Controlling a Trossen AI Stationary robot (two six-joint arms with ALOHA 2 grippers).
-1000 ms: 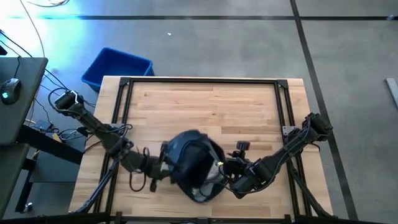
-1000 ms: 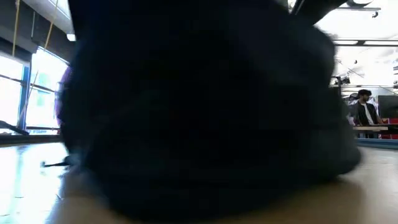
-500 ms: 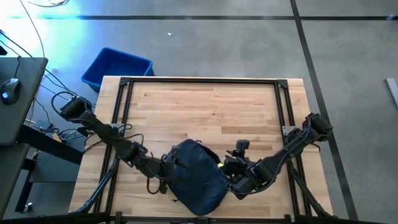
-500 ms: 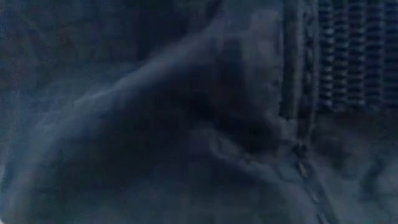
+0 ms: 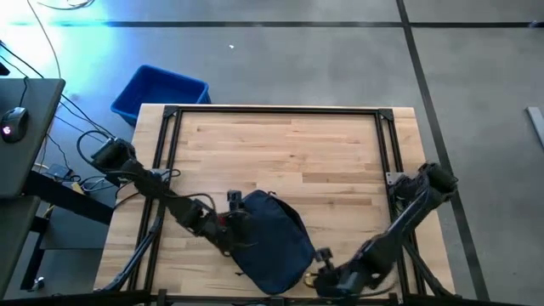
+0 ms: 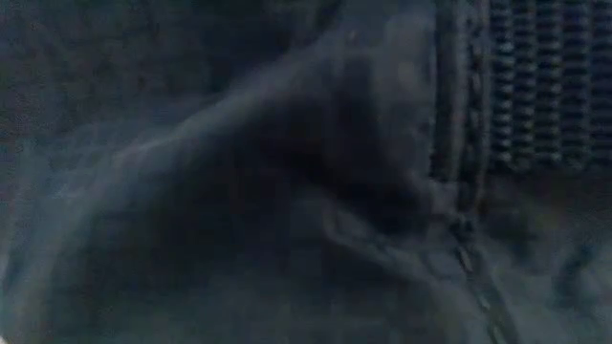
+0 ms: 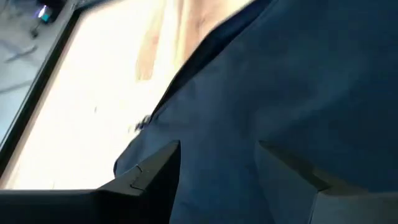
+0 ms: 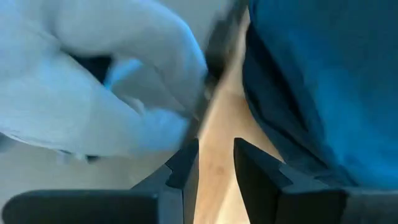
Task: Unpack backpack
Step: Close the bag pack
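Both my arms reach low in the high view. The backpack [image 5: 272, 242] lies at the lower middle of the worktop [image 5: 289, 144]. My left pincer [image 7: 217, 165] stands open against its fabric. My right pincer [image 8: 214, 165], lower right, is slightly open, seemingly empty.

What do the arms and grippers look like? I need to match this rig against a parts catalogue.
Both arms are dark, nearly black, built of slim jointed segments with bulkier rounded joint housings. Black cables loop beside the left arm. The left gripper and right gripper each have two flat, dark, angular fingers tapering to wedge tips. No markings are readable.
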